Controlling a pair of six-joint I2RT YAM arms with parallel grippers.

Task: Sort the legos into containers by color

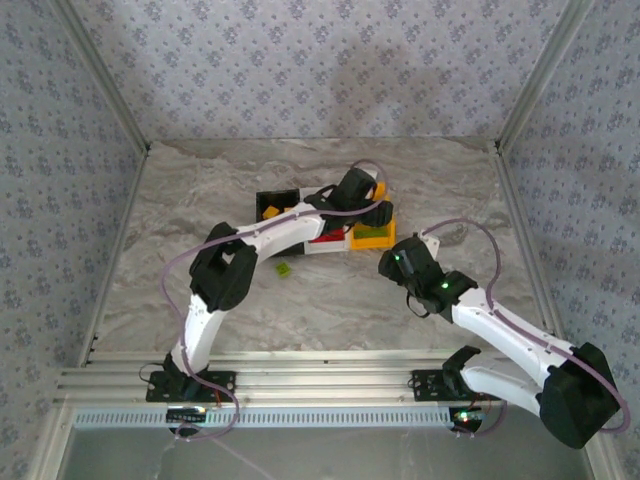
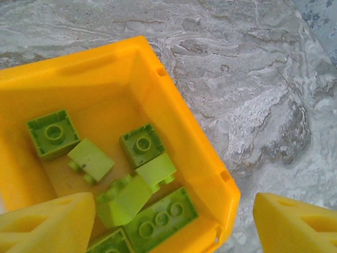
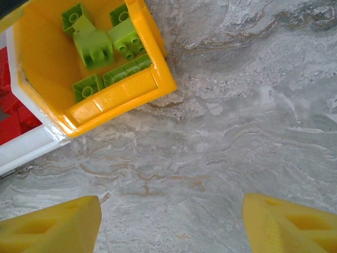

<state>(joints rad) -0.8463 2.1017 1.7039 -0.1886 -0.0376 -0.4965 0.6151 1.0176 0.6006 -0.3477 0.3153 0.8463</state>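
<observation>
The orange-yellow bin (image 2: 184, 137) holds several lime green legos (image 2: 142, 143). My left gripper (image 2: 174, 226) hangs open over this bin's near corner with nothing between its fingers; from above, the left gripper (image 1: 372, 208) is over the row of bins. The white bin (image 1: 325, 247) holds red legos (image 3: 8, 100). The black bin (image 1: 280, 197) holds yellow legos (image 1: 270, 211). One lime green lego (image 1: 284, 269) lies loose on the table in front of the bins. My right gripper (image 3: 168, 221) is open and empty over bare table, just right of the orange-yellow bin (image 3: 121, 92).
The marble tabletop (image 1: 200, 200) is enclosed by patterned walls at the back and both sides. My left arm (image 1: 260, 240) stretches across the bins from the left. A metal rail (image 1: 320, 385) runs along the near edge.
</observation>
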